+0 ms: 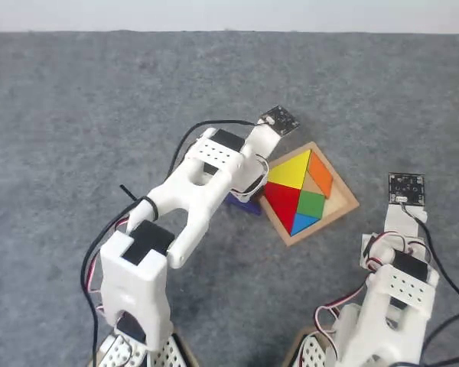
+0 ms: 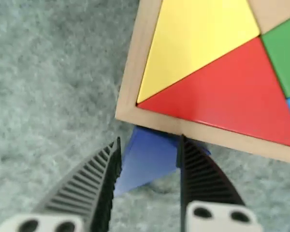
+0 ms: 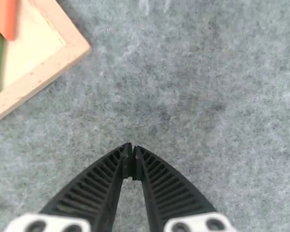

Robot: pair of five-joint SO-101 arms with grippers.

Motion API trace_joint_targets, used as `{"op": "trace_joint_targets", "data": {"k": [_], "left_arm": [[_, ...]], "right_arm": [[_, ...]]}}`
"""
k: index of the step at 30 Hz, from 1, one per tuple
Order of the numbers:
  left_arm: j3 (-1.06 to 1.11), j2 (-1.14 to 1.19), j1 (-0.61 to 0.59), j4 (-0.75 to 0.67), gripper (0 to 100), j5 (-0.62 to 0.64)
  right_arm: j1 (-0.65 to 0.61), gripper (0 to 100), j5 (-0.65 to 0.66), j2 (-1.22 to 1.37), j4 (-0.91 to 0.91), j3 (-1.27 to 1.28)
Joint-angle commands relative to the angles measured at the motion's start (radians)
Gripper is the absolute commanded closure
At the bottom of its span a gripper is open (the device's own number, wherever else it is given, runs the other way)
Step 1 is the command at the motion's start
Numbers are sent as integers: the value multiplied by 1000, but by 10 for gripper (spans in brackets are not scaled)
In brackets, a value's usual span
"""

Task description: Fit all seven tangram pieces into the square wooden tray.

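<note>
gripping the dark blue flat tangram piece (image 2: 145,162) is judged to be the step in hand. the piece lies on the grey felt worktop (image 1: 99,99), outside the square wooden tray (image 2: 128,82) and right against its outer rim, near the corner where the yellow triangle (image 2: 198,34) and the red triangle (image 2: 232,92) meet. the left tool (image 2: 150,141) is spread, with one finger at the piece's edge and the other set over its far part, so a squeeze here may only catch a corner. the fingers would be better centred across two opposite edges, and the piece drawn clear of the rim before it is lifted. bare wood (image 3: 31,41) shows in the tray beside the orange piece (image 3: 5,17). the left arm (image 1: 199,191) is stretched forward and pitched down at the tray. the right tool (image 3: 130,150) is pressed together and held low over the felt, near the tray's corner.
</note>
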Motion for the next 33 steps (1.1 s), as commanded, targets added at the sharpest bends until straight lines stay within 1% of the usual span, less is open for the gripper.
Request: {"op": "trace_joint_targets", "data": {"k": [1, 4, 9, 11, 14, 20, 23, 25, 29, 33], "left_arm": [[-33, -3, 15, -21, 814, 11], [-33, -2, 21, -21, 814, 17], [-28, 11, 69, -15, 814, 18], [-28, 26, 64, -2, 815, 17], [-28, 51, 8, 55, 815, 5], [-27, 54, -169, 133, 816, -84], [-27, 54, -204, 152, 816, -112], [-30, 49, -207, 153, 816, -126], [-27, -66, -206, 155, 816, -138], [62, -325, -219, 121, 812, -144]], "right_arm": [[-8, 991, 6, -25, -21, -18], [-8, 991, 6, -25, -21, -20], [-8, 991, 6, -25, -21, -20], [-8, 991, 6, -25, -21, -17], [-8, 991, 6, -25, -21, -17], [-8, 991, 6, -25, -21, -17], [-8, 991, 6, -25, -21, -18], [-8, 991, 6, -25, -21, -18], [-8, 991, 6, -25, -21, -17], [-10, 991, 6, -25, -21, -14]]}}
